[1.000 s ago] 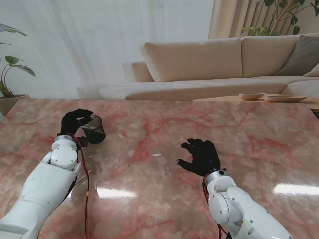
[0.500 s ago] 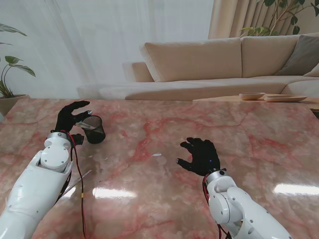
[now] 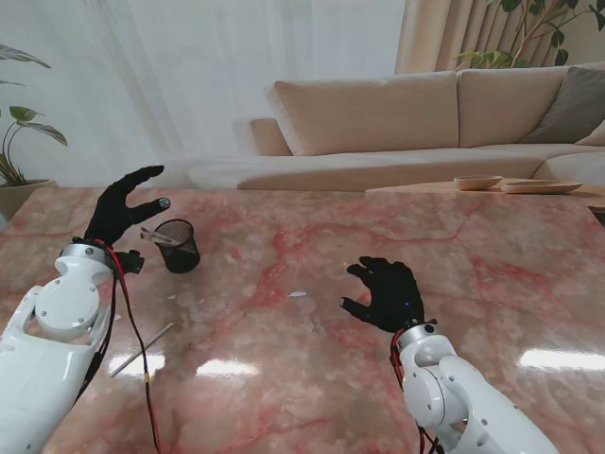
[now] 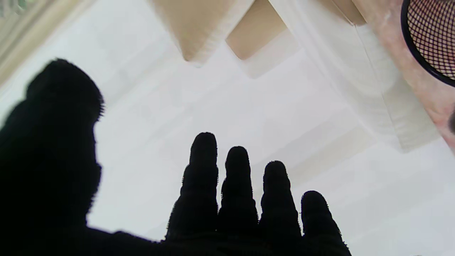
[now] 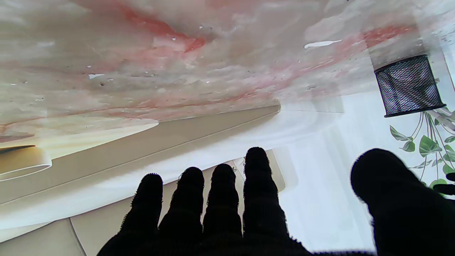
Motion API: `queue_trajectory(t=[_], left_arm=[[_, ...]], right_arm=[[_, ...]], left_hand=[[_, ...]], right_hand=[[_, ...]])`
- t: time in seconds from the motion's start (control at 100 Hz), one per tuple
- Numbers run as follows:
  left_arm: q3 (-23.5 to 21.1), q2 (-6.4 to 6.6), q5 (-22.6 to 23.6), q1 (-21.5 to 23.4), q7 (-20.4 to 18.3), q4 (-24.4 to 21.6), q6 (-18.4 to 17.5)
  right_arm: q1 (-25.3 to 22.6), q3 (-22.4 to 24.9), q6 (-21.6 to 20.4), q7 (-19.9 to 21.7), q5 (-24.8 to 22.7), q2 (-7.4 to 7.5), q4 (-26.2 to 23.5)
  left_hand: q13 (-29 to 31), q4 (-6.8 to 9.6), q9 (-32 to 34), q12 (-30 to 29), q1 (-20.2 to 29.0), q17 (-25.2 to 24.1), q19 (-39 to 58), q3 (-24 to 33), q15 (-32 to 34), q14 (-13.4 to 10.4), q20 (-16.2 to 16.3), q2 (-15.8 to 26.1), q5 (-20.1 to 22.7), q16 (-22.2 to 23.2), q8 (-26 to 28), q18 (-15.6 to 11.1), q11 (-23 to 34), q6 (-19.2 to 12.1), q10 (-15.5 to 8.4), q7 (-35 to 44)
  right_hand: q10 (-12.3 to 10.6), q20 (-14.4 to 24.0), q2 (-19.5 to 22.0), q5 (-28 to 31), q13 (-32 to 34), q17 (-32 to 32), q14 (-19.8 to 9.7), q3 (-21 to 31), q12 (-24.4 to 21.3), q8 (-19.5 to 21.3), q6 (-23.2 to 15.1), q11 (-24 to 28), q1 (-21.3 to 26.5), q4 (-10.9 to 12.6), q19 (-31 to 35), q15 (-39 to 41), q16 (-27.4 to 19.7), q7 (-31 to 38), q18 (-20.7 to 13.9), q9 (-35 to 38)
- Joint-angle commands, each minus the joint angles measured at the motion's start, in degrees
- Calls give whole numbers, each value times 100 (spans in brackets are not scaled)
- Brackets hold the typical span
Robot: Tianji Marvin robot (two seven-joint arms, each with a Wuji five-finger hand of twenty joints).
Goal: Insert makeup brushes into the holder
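A black mesh holder point(image 3: 178, 245) stands upright on the marble table point(image 3: 312, 350) at the left, with a pale brush handle point(image 3: 155, 235) leaning out over its rim. My left hand point(image 3: 124, 209) hovers open just left of the holder, fingers spread and raised, touching nothing. Another pale makeup brush point(image 3: 142, 349) lies flat on the table nearer to me, beside my left forearm. My right hand point(image 3: 386, 293) floats open over the table's middle, holding nothing. The holder's rim point(image 4: 428, 35) shows in the left wrist view, and the whole holder point(image 5: 407, 85) in the right wrist view.
A beige sofa point(image 3: 406, 123) runs behind the table's far edge. A low side table with shallow dishes point(image 3: 515, 183) sits at the far right. A potted plant point(image 3: 14, 142) stands off the left corner. A small white speck point(image 3: 298, 294) lies mid-table.
My left hand has opened and lifted away from the holder, moving left and up. A brush handle now rests in the holder. My right hand stayed almost still.
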Motion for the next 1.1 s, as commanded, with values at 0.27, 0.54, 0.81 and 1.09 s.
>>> queue_trajectory(t=[0.27, 0.54, 0.81, 1.09], left_arm=[[-597, 392, 423, 1090, -967, -1425, -44], [-1103, 528, 1383, 2146, -1365, -2409, 252], [-1715, 592, 2538, 3053, -1660, -3122, 694], [-1833, 585, 3500, 3675, -1786, -3615, 1442]], right_arm=[[-367, 374, -171, -70, -117, 1, -325], [-546, 545, -186, -140, -144, -11, -494], [-531, 525, -211, -217, -105, -25, -478], [-527, 479, -242, -256, -43, -42, -567]], left_hand=[[-251, 576, -810, -125, 632, 170, 969, -1985, -228, 123, -362, 981, -752, -129, -324, 256, -164, 443, 210, -476], [-82, 718, -563, 862, 905, -115, 2319, -2780, 436, 799, -167, 1165, -650, 1077, -130, 1037, 215, 780, 476, -125], [54, 748, -113, 1526, 1035, -133, 2283, -2337, 602, 944, 368, 861, -303, 1876, 597, 961, 340, 745, 588, 566], [205, 705, 54, 1413, 884, -101, 2366, -1495, 696, 1047, 478, 682, -134, 1888, 736, 983, 339, 707, 667, 765]], right_hand=[[-68, -265, 17, -350, 17, 109, -110, -77, -289, -212, 89, -265, -217, 241, -321, -441, -435, -373, -123, -32], [-58, -300, 13, -311, -19, 97, -107, -146, -320, -216, 49, -281, -145, 269, -323, -387, -456, -374, -68, -60], [-43, -281, 5, -273, -64, 83, -105, -184, -309, -202, 29, -260, -96, 283, -271, -354, -429, -348, -50, -70], [-31, -267, -6, -246, -83, 69, -100, -176, -275, -177, 20, -228, -52, 287, -235, -327, -395, -311, -40, -88]])
